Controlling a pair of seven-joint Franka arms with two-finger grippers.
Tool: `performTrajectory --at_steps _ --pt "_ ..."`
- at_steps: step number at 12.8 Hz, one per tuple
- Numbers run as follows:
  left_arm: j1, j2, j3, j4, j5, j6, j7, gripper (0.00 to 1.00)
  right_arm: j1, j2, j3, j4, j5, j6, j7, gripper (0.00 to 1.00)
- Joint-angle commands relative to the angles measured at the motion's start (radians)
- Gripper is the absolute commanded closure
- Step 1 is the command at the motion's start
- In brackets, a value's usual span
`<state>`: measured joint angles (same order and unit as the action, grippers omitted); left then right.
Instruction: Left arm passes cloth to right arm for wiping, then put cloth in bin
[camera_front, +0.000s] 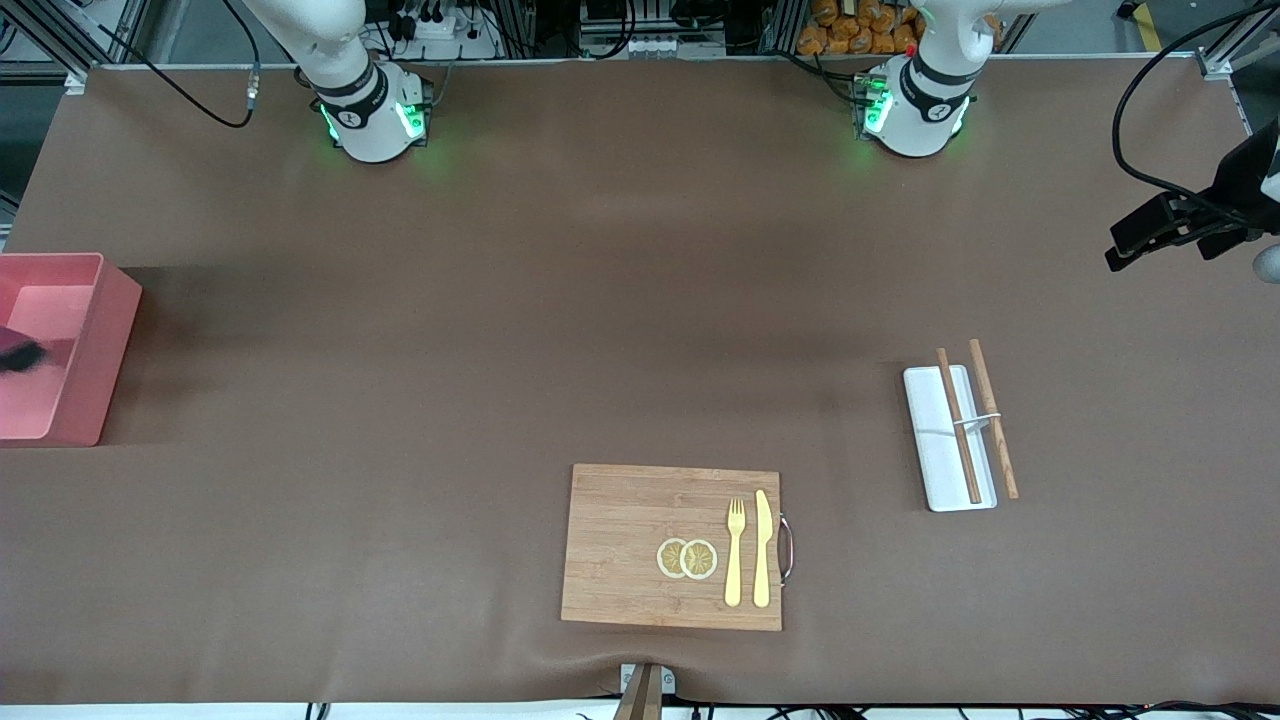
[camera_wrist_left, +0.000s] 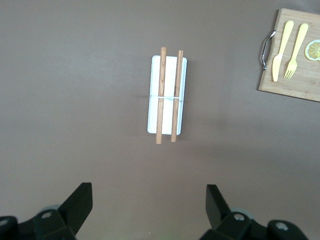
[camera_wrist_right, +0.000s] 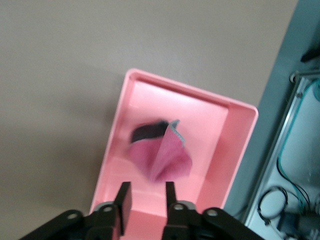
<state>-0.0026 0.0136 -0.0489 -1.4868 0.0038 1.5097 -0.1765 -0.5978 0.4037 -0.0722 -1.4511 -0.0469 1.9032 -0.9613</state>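
While the task is, by my reading, at its last step, the pink bin (camera_front: 112, 330) sits at the right arm's end of the brown surface (camera_front: 500, 300). The crimson-pink cloth (camera_wrist_right: 161, 152), a dark grey fold showing, is still falling, crumpled, into the bin near its middle. The right end effector (camera_wrist_right: 146, 192) hangs directly above it, fingers slightly parted and grasping nothing, so the cloth appears to be released. Toward the middle of the surface, close to the front camera, is a wooden cutting board (camera_front: 630, 540) carrying two lemon slices (camera_front: 687, 558), a yellow fork (camera_front: 735, 550) and a yellow knife (camera_front: 762, 548). Toward the left arm's end is a white tray (camera_front: 935, 460) with two wooden chopsticks (camera_front: 958, 425) lying along it. The left end effector (camera_wrist_left: 149, 200) hovers over bare surface near the tray, fingers spread wide and empty; this arm waits. Passing and wiping look done, judging from where the cloth is. The next move probably calls only for the right arm to lift straight up clear of the bin walls without snagging the cloth.
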Motion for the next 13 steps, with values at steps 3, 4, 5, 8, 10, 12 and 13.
performTrajectory --at_steps 3,4,5,8,10,12,13 --pt "-0.002 -0.020 0.003 -0.012 0.007 0.003 0.011 0.00 0.176 -0.074 0.031 0.021 0.053 -0.155 0.197 0.00" --pt "-0.003 -0.020 0.003 -0.012 0.007 0.004 0.011 0.00 0.231 -0.098 0.031 0.020 0.053 -0.180 0.269 0.00" --pt "-0.003 -0.020 0.003 -0.010 0.007 0.004 0.011 0.00 0.289 -0.129 0.029 0.015 0.052 -0.205 0.342 0.00" --pt "-0.003 -0.018 0.003 -0.012 0.007 0.007 0.011 0.00 0.448 -0.213 0.029 0.008 0.044 -0.330 0.640 0.00" --pt "-0.003 -0.018 0.003 -0.010 0.007 0.007 0.011 0.00 0.533 -0.247 0.029 0.005 0.039 -0.397 0.821 0.00" --pt "-0.005 -0.017 0.003 -0.012 0.007 0.007 0.011 0.00 0.593 -0.299 0.029 -0.021 0.042 -0.441 0.918 0.00" --pt "-0.004 -0.017 0.003 -0.012 0.007 0.007 0.011 0.00 0.618 -0.340 0.029 -0.050 0.048 -0.446 0.958 0.00"
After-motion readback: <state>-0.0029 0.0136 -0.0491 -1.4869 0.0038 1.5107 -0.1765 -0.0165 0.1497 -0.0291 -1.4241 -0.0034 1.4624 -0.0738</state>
